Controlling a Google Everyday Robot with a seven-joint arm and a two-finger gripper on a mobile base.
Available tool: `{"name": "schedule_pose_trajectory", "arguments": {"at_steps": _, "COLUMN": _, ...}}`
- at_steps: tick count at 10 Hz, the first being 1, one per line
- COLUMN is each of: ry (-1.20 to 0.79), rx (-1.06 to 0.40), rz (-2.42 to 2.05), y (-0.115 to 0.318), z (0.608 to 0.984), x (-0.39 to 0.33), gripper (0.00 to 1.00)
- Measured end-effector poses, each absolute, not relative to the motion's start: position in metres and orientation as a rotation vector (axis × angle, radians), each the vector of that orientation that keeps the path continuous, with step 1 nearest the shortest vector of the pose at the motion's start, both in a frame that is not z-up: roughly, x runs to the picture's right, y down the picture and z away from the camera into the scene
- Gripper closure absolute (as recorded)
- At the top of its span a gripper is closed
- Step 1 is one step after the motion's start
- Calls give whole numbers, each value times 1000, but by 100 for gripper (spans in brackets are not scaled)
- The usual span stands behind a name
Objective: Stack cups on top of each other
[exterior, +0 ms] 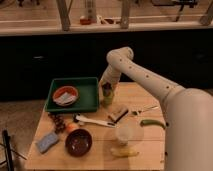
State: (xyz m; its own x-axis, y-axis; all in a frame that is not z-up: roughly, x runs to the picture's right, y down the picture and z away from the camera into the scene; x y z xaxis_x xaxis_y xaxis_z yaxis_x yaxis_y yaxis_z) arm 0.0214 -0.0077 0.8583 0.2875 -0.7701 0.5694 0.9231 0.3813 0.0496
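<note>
An olive to yellow-green cup (107, 98) stands upright on the wooden table (150, 145), just right of the green tray. My gripper (106, 88) comes down from the white arm and sits right at the top of this cup, hiding its rim. A pale cup (125, 134) stands nearer the front of the table. A yellowish object (124, 151) lies on its side in front of the pale cup; I cannot tell whether it is a cup.
A green tray (90, 102) holds an orange bowl (65, 95). A dark red bowl (78, 142), a blue sponge (47, 142), dark grapes (57, 122), a white utensil (92, 120), a brush (118, 114), a fork (145, 109) and a green pepper (152, 123) lie around.
</note>
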Motion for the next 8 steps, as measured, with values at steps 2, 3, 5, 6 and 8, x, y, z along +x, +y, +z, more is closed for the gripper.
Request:
{"name": "schedule_pose_trajectory", "arguments": {"at_steps": 2, "ry": -563, "rx": -317, "rz": -1153, "y": -8, "z": 859, "x": 22, "gripper": 20}}
{"name": "schedule_pose_trajectory", "arguments": {"at_steps": 3, "ry": -564, "rx": -318, "rz": -1152, "y": -8, "z": 860, "x": 22, "gripper": 20}}
{"name": "schedule_pose_trajectory", "arguments": {"at_steps": 5, "ry": -566, "rx": -318, "rz": -1152, "y": -9, "z": 860, "x": 22, "gripper": 20}}
{"name": "schedule_pose_trajectory", "arguments": {"at_steps": 6, "ry": -566, "rx": -320, "rz": -1152, "y": -9, "z": 860, "x": 22, "gripper": 20}}
{"name": "schedule_pose_trajectory", "arguments": {"at_steps": 8, "ry": -567, "rx": -320, "rz": -1152, "y": -10, "z": 860, "x": 23, "gripper": 20}}
